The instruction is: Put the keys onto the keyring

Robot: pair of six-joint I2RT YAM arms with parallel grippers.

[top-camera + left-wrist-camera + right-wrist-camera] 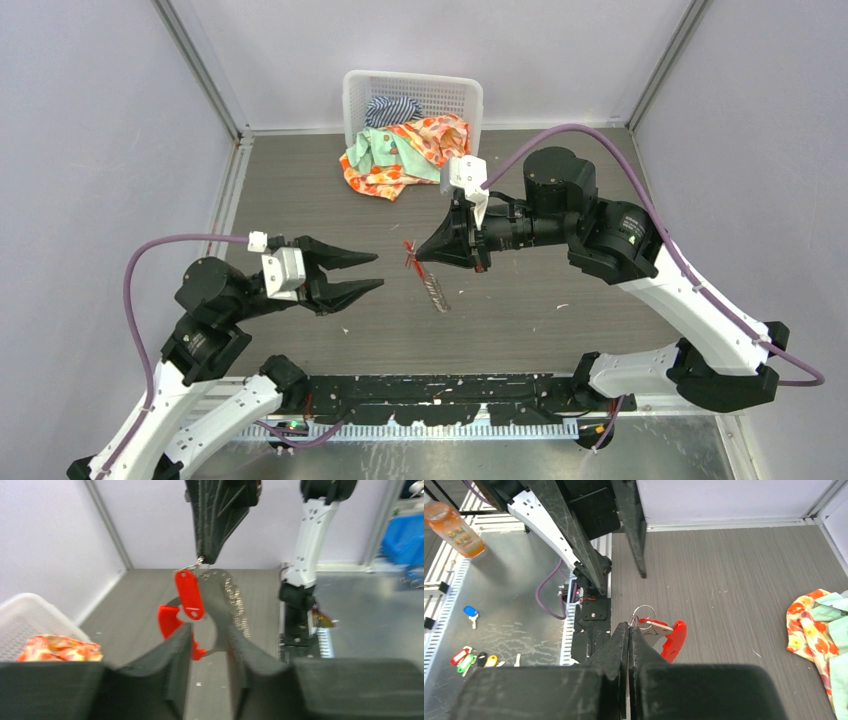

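Right gripper (416,256) pinches one keyring (436,292) with one red tag (189,594); left gripper (378,270) stands open nearby.

White arm links (700,310), black joints (560,180), purple cables (575,127) arching above the black base rail (450,385), left gripper (380,270) and right gripper (420,257) black, wedge-shaped.

A white basket (440,95) at the far edge of the bench (560,290) holds a striped cloth (392,108), with a floral cloth (430,140) and a green cloth (385,152) spilling out, and an orange bottle (455,527) and coloured tags (466,657) lie alongside on metal.

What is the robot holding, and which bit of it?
The right gripper pinches the keyring by its metal ring; the left gripper holds nothing.
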